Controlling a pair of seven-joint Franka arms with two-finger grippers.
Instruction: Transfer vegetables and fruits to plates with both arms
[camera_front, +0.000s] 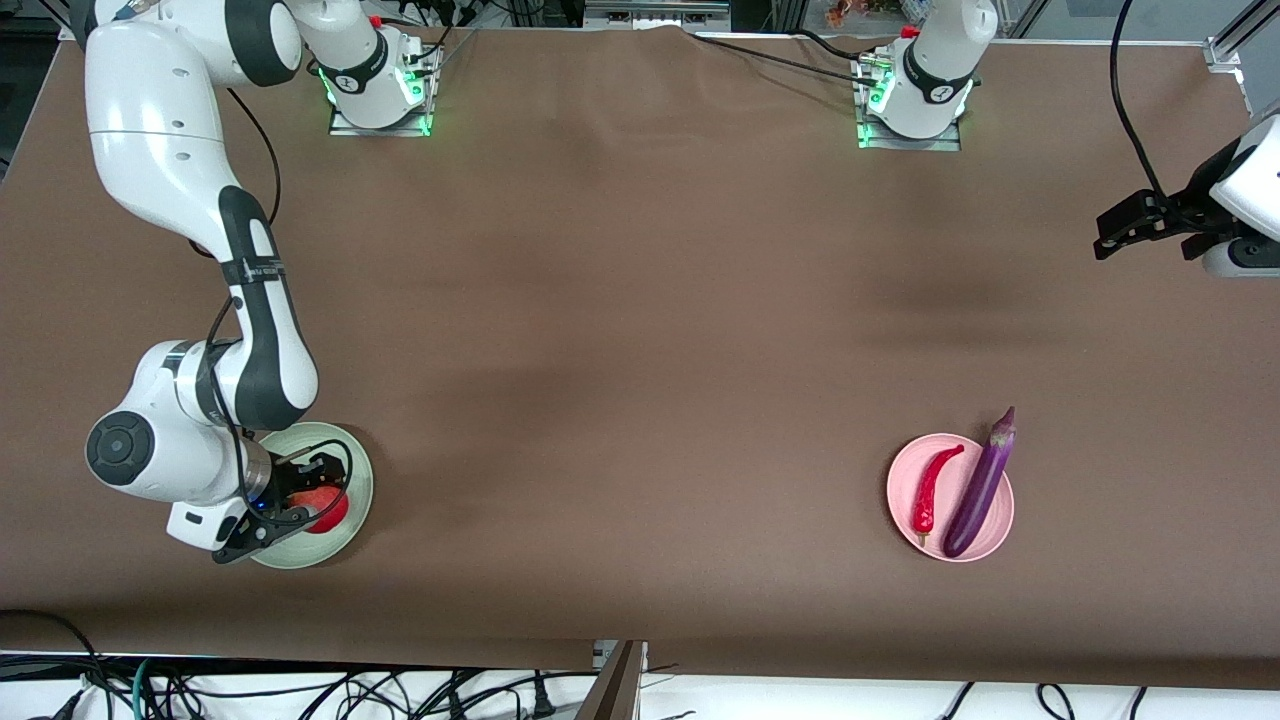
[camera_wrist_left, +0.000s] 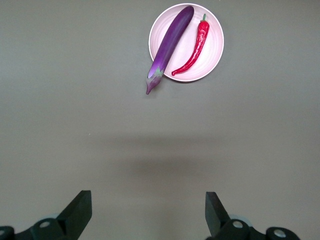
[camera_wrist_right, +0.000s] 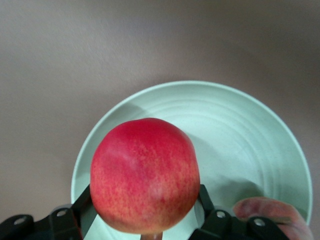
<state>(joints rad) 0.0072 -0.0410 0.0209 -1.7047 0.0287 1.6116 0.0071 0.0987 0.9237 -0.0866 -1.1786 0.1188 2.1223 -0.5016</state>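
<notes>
Round red fruit (camera_wrist_right: 145, 175) is clamped between the fingers of the right gripper (camera_front: 300, 495), just over the mint green plate (camera_front: 358, 470) toward the right arm's end. A peach (camera_wrist_right: 267, 216) lies on that plate. Chili pepper (camera_front: 932, 490) and eggplant (camera_front: 980, 485) rest on the pink plate (camera_front: 900, 480). Left gripper (camera_wrist_left: 147, 212) waits with fingers apart, over bare table at the left arm's end.

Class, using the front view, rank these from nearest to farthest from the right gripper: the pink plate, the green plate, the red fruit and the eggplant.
1. Red fruit: between the fingers of the right gripper.
2. Green plate: directly under that gripper, at the right arm's end of the table.
3. Pink plate: toward the left arm's end.
4. Eggplant: lying on the pink plate's edge closest to the left arm's end.
</notes>
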